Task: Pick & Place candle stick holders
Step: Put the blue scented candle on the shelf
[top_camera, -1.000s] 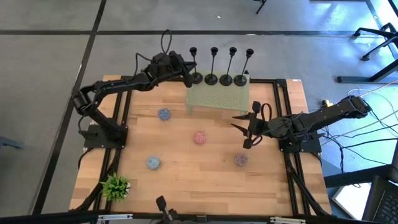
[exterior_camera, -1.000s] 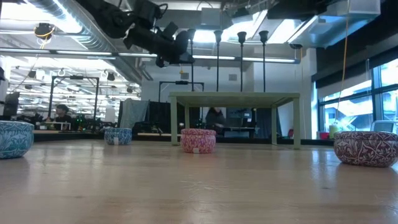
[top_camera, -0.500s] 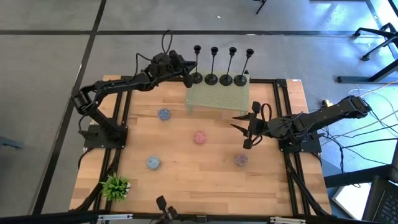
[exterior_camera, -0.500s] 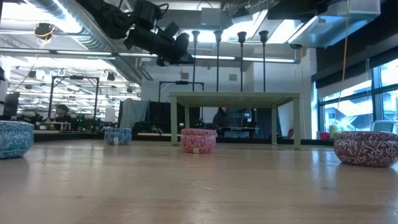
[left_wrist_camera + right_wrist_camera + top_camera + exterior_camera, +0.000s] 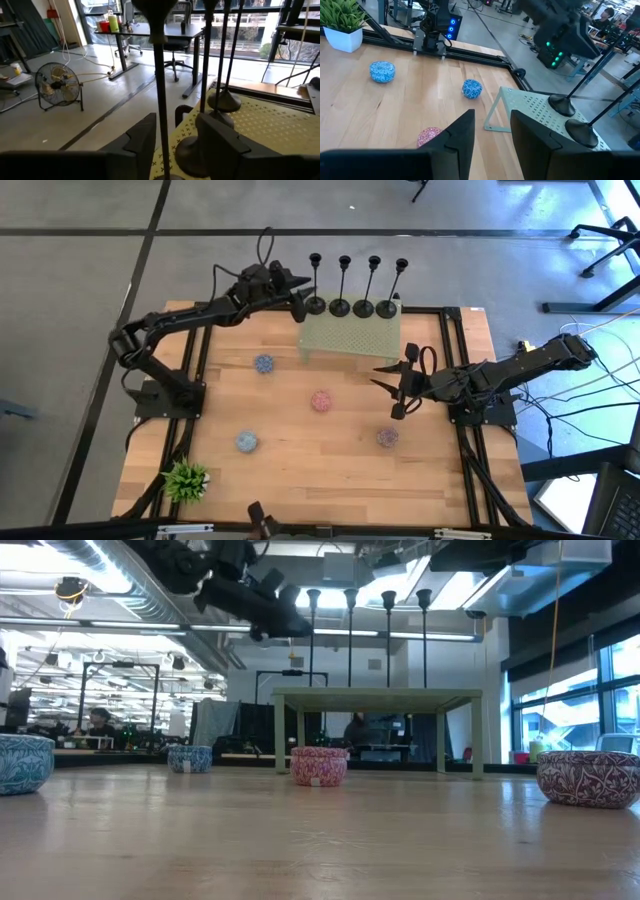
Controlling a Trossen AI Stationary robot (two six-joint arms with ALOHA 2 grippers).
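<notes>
Several black candle stick holders stand in a row by their round bases on a pale green perforated stand (image 5: pixel 350 332) at the table's far edge. The leftmost holder (image 5: pixel 316 298) is upright, and its thin stem (image 5: pixel 160 95) rises between the fingers of my left gripper (image 5: pixel 177 120). That gripper (image 5: pixel 299 297) is open, reaches in level from the left and leaves a gap on each side of the stem. Out over the table's right half, my right gripper (image 5: pixel 399 386) hangs open with nothing between its fingers (image 5: pixel 492 130).
Small patterned bowls lie on the wood: blue (image 5: pixel 263 364), pink (image 5: pixel 320 400), blue (image 5: pixel 246 442) and purple (image 5: pixel 386 437). A potted plant (image 5: pixel 186 478) stands at the near left corner. Black rails (image 5: pixel 205 350) border the table.
My left gripper has opened and let go of the leftmost holder's stem, staying where it was. That holder, which leaned a second ago, now stands upright on the green stand beside the others.
</notes>
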